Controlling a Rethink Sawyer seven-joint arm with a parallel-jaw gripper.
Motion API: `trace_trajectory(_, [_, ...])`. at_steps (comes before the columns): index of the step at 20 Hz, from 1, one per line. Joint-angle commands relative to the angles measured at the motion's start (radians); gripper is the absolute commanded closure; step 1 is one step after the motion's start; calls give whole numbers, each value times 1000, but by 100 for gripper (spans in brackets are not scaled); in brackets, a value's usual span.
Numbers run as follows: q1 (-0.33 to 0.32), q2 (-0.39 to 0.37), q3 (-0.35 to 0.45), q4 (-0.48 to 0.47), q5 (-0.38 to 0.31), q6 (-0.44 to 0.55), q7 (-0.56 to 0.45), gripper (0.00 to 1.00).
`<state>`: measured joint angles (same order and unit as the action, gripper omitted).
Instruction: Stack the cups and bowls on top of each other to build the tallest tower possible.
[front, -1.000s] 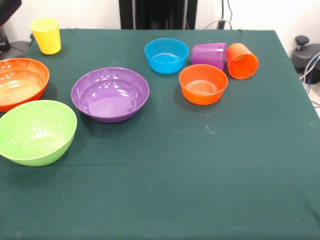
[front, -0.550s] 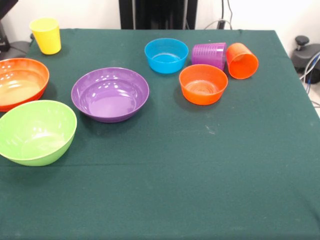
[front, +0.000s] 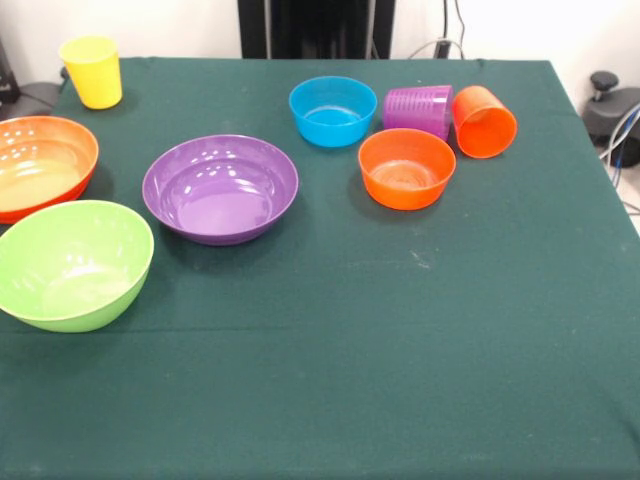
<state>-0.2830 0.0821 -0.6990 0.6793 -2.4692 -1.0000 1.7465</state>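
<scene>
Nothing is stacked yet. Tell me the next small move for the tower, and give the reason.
Probably bring the arm down over the purple bowl to pick it up as a base. It is wide, upright, and sits apart from the other dishes. The hand is not in view. The orange cup lies tilted beside the purple cup, so those look harder to start with.

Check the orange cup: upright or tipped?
Tipped. The orange cup lies on its side beside the purple cup, its open mouth facing the camera.
</scene>
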Motion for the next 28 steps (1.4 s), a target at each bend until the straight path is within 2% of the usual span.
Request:
trace_trajectory(1, [20, -57, 60, 59, 90, -49, 29, 0])
trace_trajectory(8, [18, -60, 45, 69, 88, -34, 40, 0])
trace_trajectory(18, [-35, -83, 22, 66, 91, -45, 57, 0])
trace_trajectory(28, [-93, -107, 33, 94, 85, -36, -53, 0])
